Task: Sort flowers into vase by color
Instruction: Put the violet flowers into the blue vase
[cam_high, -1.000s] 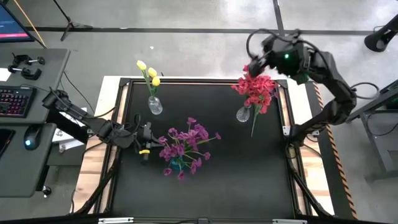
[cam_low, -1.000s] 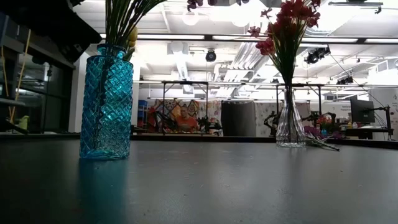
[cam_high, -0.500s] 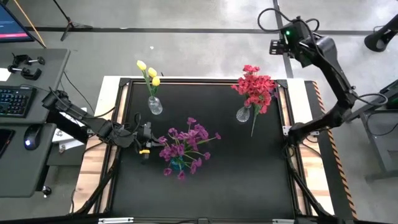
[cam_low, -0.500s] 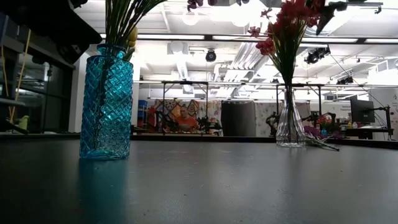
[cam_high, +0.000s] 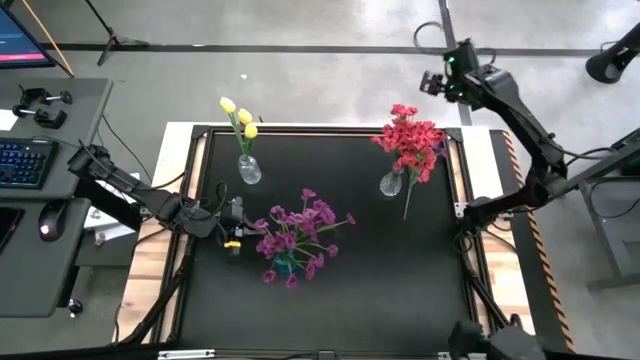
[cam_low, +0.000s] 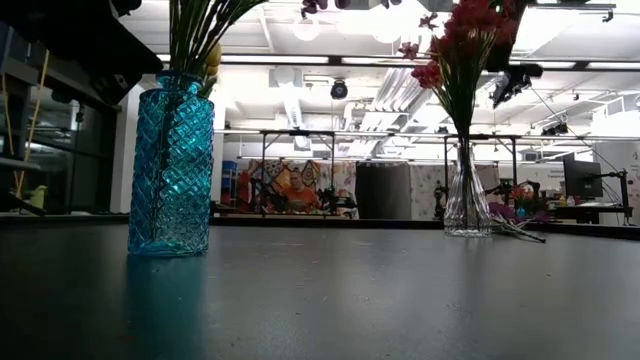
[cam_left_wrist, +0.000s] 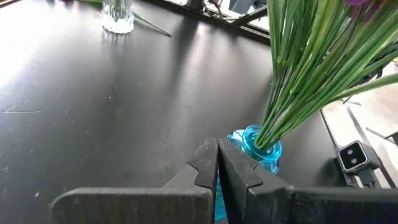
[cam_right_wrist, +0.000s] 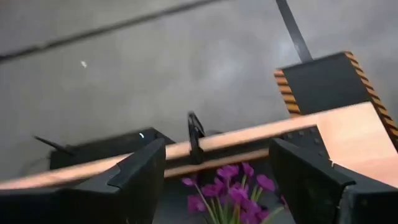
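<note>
Three bunches of flowers stand in vases on the black table. The yellow flowers are in a small clear vase at the far left. The purple flowers are in a blue vase. The red flowers are in a clear vase. A loose purple flower lies flat on the table beside that vase. My left gripper is shut and holds nothing, just left of the blue vase. My right gripper is open and holds nothing, beyond the table's far edge.
A desk with keyboard and mouse stands left of the table. The table's wooden border with striped tape runs along the right edge. Bare black tabletop lies at the near right.
My right gripper has drawn away from the red flowers, out past the table's far edge, sinking a little and rolling its wrist. It has stayed open. The flowers and vases have not moved.
</note>
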